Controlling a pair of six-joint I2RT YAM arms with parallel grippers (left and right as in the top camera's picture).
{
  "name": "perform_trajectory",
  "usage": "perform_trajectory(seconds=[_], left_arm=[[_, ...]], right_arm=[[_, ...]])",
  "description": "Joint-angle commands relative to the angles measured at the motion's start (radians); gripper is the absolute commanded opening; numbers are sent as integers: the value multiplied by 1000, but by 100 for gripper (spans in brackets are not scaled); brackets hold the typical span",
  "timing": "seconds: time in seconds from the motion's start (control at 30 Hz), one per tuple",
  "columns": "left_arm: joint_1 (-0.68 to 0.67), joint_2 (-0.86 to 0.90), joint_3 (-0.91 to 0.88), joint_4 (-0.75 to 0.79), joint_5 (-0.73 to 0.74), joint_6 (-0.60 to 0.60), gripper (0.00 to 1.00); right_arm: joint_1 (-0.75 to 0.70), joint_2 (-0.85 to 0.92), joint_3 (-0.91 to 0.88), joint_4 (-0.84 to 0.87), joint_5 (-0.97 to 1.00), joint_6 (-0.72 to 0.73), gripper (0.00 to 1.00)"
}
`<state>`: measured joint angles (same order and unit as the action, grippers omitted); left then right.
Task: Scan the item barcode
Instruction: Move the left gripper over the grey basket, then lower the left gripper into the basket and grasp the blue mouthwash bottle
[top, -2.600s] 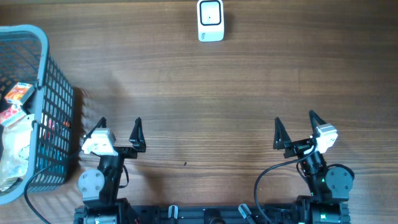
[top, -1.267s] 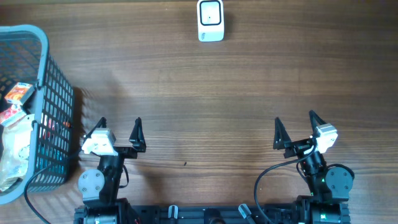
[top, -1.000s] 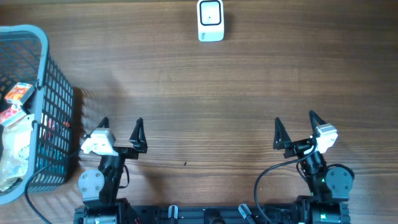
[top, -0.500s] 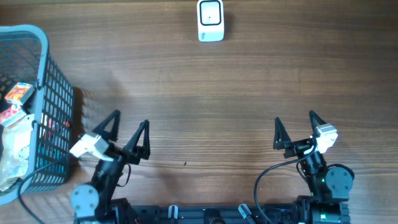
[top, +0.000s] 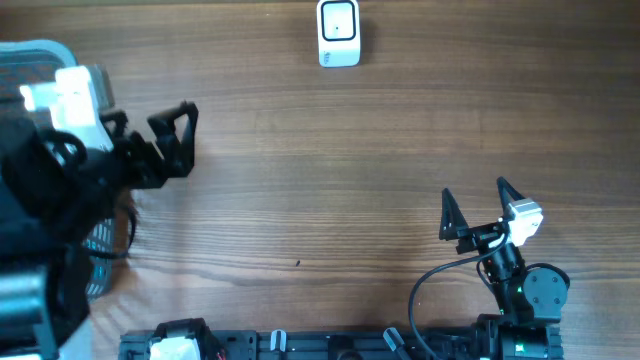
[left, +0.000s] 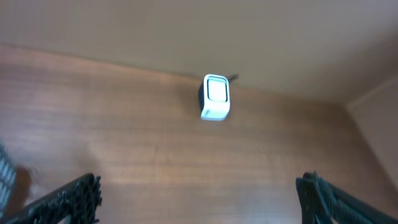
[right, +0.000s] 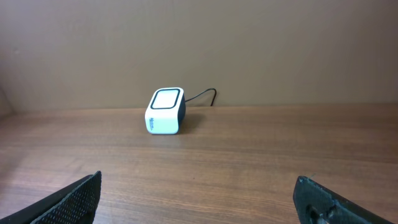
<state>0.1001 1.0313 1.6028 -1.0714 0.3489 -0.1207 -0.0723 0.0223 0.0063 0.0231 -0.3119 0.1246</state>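
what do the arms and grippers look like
Both arms are black. The left gripper and right gripper each have two black, pointed, triangular fingers with textured inner edges. A white block sits at each wrist. A black cable loops beside the right arm's round base joint.

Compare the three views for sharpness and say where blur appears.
Overhead: scanner crisp, left arm smeared and oversized near the lens. Left wrist: whole frame soft, scanner fuzzy. Right wrist: sharpest, scanner and cable clear, even light.
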Motion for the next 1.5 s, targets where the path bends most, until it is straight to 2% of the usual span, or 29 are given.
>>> perform_trajectory(seconds=[0.0,0.1,0.17,0.2,0.3,0.43,0.53,0.63,0.7,0.93,1.07,1.47], left_arm=[[13,158,371,-235,-204,-55,100],[69,371,718,-533,-303,-105,100],[143,484,886,-613,-332,-143,100],[180,504,919,-610,-322,-148,100],[402,534,945,-574,-321,-227,100],[653,548,935,-613,-325,-227,100],[813,546,899,-613,-321,-274,100],[868,546,818,-613,-328,-280,100],[870,546,703,-613,-370,-280,100],[869,572,383,-532,-365,-279,100],[866,572,244,-467,-263,-146,100],[866,573,-101,-333,-276,-118,100]], right_arm=[[8,-5,-1,2,9,-17,100],[8,-5,-1,2,9,-17,100],[8,-5,-1,2,9,-18,100],[8,-5,-1,2,9,-17,100],[8,-5,-1,2,9,-17,100],[8,-5,-1,2,9,-17,100],[8,-5,-1,2,9,-17,100],[8,-5,-1,2,9,-17,100],[8,-5,-1,2,9,-18,100],[8,-5,-1,2,9,-17,100],[8,-5,-1,2,9,-17,100],[8,-5,-1,2,9,-17,100]])
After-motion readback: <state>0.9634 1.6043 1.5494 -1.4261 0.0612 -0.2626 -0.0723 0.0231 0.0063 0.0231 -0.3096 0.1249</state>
